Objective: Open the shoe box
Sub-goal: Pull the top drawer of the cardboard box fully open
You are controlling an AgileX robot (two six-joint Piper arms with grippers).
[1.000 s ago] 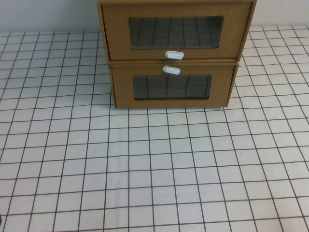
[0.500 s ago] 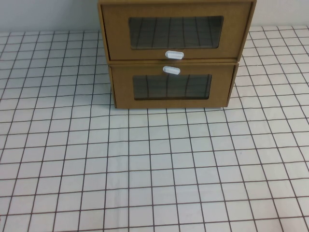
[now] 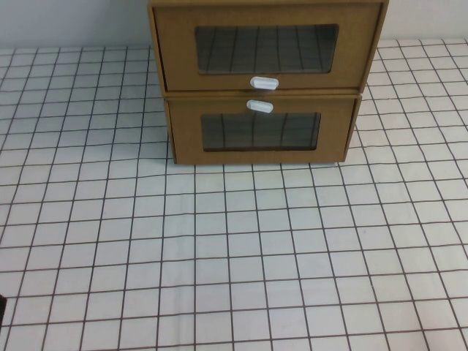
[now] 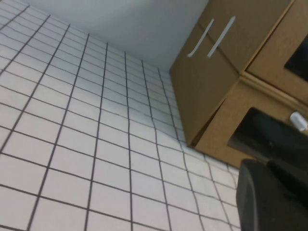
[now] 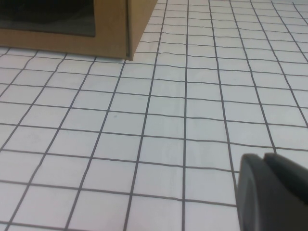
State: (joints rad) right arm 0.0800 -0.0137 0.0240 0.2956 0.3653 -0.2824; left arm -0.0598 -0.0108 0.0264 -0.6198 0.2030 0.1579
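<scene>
Boxes: two brown boxes stacked at the desk's far middle. The top box sits on the bottom box, both fronts flush and unopened.
Handles: top handle low on its front, bottom handle high on its front — white, one just above the other.
Change: boxes and handles lie as they did a second ago. A dark sliver now shows at the high view's low left edge; half a second ago none was there.
Left pincer: seen only in its own wrist view, a dark mass off the boxes' left front corner. Whether it is apart or together cannot be told.
Right pincer: seen only in its own wrist view, pressed together on nothing, over the desk and well apart from the bottom box's right front corner.
Hidden: the top box's upper edge is cut off; the windows are too dark to show any contents; the sliver is too small to name.
Room: checked desk runs wide before and beside the boxes — the wall stands behind.
</scene>
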